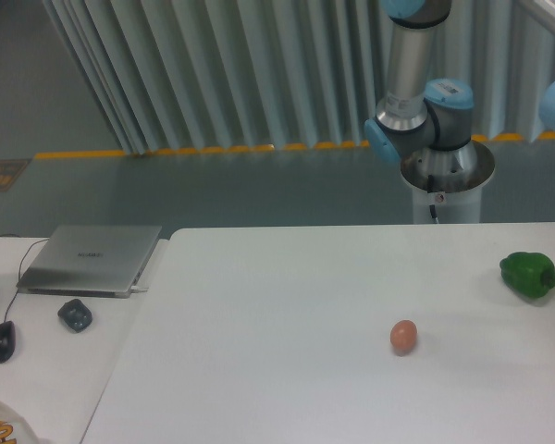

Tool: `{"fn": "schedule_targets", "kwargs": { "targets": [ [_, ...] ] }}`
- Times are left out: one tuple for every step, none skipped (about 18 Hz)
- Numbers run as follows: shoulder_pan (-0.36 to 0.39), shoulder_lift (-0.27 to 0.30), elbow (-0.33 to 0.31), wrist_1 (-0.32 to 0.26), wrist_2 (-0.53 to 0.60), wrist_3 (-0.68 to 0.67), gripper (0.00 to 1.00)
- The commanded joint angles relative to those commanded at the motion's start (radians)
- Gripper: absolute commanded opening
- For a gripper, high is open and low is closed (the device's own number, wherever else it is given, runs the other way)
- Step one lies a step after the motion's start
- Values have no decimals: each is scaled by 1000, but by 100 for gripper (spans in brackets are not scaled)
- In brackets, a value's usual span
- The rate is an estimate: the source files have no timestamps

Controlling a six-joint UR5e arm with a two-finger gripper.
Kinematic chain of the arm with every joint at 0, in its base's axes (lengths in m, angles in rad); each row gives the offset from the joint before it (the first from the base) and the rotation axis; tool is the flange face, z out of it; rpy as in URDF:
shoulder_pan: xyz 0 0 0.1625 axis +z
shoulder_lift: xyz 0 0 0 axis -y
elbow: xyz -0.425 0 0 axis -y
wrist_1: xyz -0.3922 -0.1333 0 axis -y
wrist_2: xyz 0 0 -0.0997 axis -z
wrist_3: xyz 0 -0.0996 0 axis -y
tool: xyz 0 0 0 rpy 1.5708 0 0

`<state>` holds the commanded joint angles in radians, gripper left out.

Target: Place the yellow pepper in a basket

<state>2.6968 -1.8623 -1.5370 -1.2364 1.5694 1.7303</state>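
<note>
Neither the yellow pepper nor a basket nor the gripper is seen (so its jaw state cannot be told), presumably off-frame right of the green bell pepper [529, 275] and brown egg [403, 336].

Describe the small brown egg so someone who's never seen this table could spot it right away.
On the white table, look at the right half, toward the front edge. The small brown egg lies alone there, to the left of and nearer the camera than the green bell pepper; it is smooth, oval and smaller.
</note>
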Motion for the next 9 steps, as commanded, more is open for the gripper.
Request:
{"fn": "schedule_targets", "kwargs": {
  "targets": [
    [0,0,0,2,-8,0,100],
    [0,-2,6,0,-21,0,100],
    [0,-6,8,-3,-26,0,100],
    [0,-6,8,-3,-26,0,100],
    [0,-6,8,-5,-26,0,100],
    [0,-6,8,-3,-26,0,100],
    [0,-6,8,-3,-26,0,100],
    [0,-6,8,-5,-26,0,100],
    [1,-6,8,-5,-26,0,100]
  ]
}}
